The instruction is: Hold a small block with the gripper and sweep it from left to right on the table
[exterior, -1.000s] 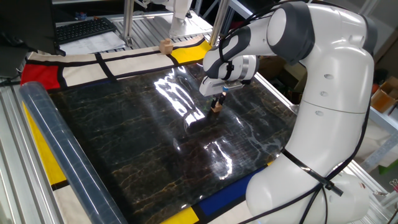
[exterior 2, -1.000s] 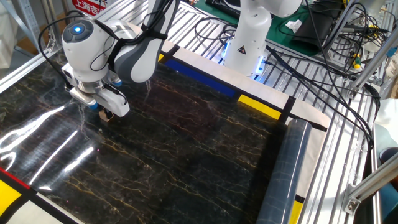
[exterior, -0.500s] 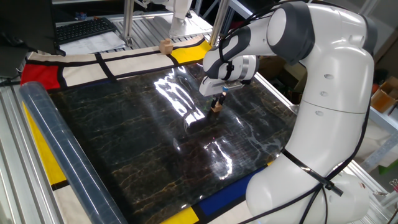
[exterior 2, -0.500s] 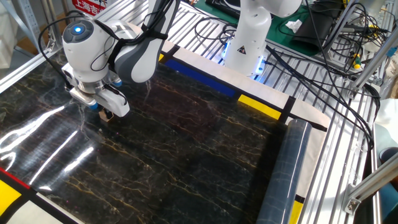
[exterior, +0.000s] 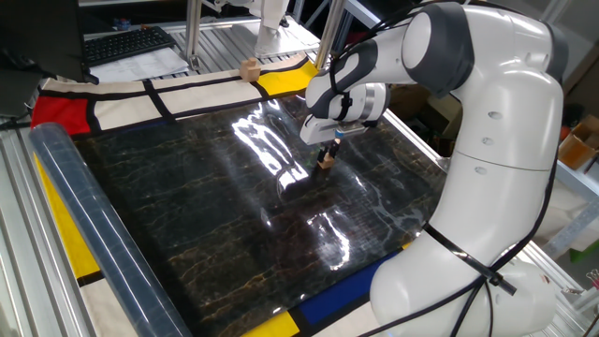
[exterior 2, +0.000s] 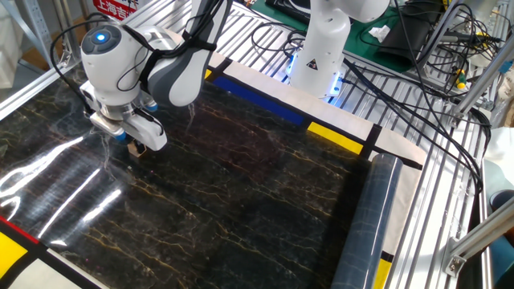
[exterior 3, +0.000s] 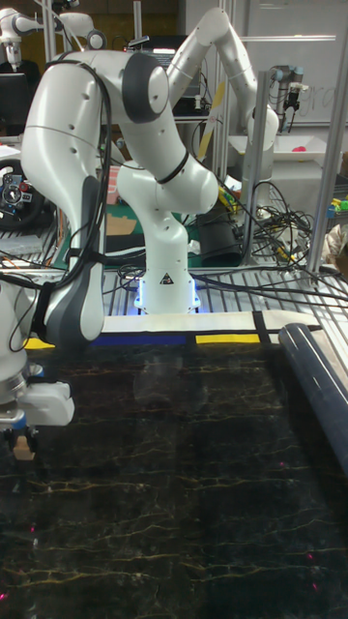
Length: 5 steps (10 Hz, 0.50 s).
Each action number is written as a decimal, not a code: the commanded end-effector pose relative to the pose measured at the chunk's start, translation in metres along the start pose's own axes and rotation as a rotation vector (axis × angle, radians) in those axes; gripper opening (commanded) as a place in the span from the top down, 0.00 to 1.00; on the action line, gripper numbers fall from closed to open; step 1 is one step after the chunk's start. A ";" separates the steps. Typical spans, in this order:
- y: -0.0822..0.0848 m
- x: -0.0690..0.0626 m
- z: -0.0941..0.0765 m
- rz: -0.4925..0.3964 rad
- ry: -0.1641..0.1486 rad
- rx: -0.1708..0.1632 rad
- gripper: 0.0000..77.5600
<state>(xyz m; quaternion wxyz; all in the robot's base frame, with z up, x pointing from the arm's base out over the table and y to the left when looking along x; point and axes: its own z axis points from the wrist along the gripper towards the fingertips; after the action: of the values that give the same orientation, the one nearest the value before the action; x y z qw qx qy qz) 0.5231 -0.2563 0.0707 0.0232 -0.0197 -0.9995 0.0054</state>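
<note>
The small block (exterior: pixel 326 162) is a tiny tan wooden cube resting on the glossy black veined table (exterior: pixel 206 225). My gripper (exterior: pixel 327 157) points straight down and is shut on the block. In the other fixed view the block (exterior 2: pixel 137 150) peeks out below the white wrist, with the gripper (exterior 2: pixel 136 147) mostly hidden behind it. The tall fixed view has the block (exterior 3: pixel 23 448) and gripper (exterior 3: pixel 21 440) at the far left edge, low on the table (exterior 3: pixel 193 484).
A paler, larger wooden cube (exterior: pixel 249 68) sits on the cloth border at the back. A clear plastic roll (exterior: pixel 94 225) lies along one table edge, also seen as the roll (exterior 2: pixel 365 225). Cables (exterior 2: pixel 401 72) and a second robot base (exterior 3: pixel 166 280) stand behind the table.
</note>
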 end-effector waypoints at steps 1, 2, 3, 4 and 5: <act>0.008 0.007 0.004 0.024 0.010 -0.004 0.98; 0.010 0.008 0.004 0.024 0.010 -0.004 0.98; 0.012 0.010 0.003 0.026 0.011 -0.006 0.98; 0.013 0.010 0.002 0.025 0.011 -0.006 0.98; 0.014 0.011 0.001 0.024 0.013 -0.007 0.98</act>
<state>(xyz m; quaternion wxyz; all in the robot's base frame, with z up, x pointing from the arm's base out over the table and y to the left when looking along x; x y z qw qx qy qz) 0.5158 -0.2457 0.0712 0.0250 -0.0330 -0.9991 0.0043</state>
